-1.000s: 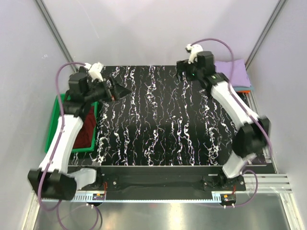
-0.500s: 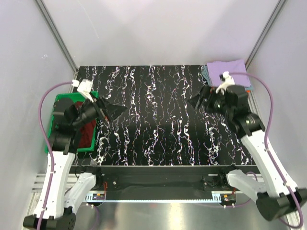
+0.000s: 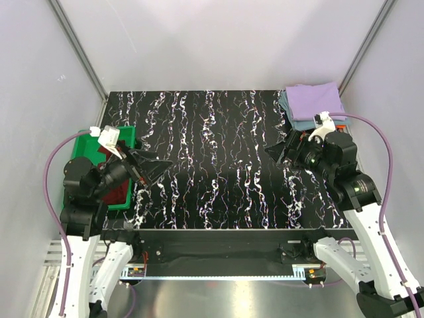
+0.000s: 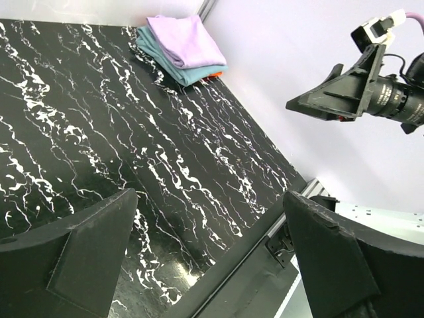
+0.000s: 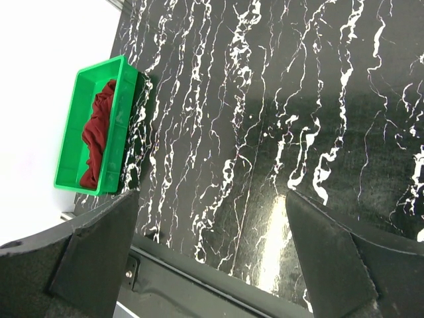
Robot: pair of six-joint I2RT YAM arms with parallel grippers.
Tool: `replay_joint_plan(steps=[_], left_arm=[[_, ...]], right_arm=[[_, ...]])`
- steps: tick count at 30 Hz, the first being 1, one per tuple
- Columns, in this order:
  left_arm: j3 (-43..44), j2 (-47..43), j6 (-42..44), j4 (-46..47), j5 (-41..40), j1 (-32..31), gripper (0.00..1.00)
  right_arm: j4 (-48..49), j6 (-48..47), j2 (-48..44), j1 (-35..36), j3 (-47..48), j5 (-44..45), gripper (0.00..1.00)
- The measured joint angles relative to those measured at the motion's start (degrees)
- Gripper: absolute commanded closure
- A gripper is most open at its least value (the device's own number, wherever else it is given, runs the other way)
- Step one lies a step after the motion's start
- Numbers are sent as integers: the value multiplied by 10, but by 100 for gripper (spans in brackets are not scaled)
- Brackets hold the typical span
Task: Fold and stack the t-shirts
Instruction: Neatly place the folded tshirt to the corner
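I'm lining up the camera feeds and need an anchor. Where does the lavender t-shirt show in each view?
Top external: the lavender t-shirt lies at the table's far right corner, folded on top of the teal t-shirt.
Left wrist: top of the picture, just left of centre, on the teal one there too.
Right wrist: not in it.
Shared landmark: the black marbled table, seen in all three views.

The left arm (image 3: 83, 193) and right arm (image 3: 361, 189) are each built from white moulded link shells joined by black cylindrical joint housings. A purple cable (image 3: 46, 180) loops along each arm up to a small white camera module (image 3: 108, 137) at the wrist. The left gripper (image 3: 156, 171) and right gripper (image 3: 274, 152) each carry two matte black, wedge-shaped fingers (image 4: 93, 258).
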Motion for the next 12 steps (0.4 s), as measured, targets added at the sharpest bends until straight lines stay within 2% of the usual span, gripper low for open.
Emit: replay_joint_plan(steps=[12], left_arm=[[1,-16,-1,-34,-1,0,1]], right_arm=[[-12,-1,-12,0,7,-2,0]])
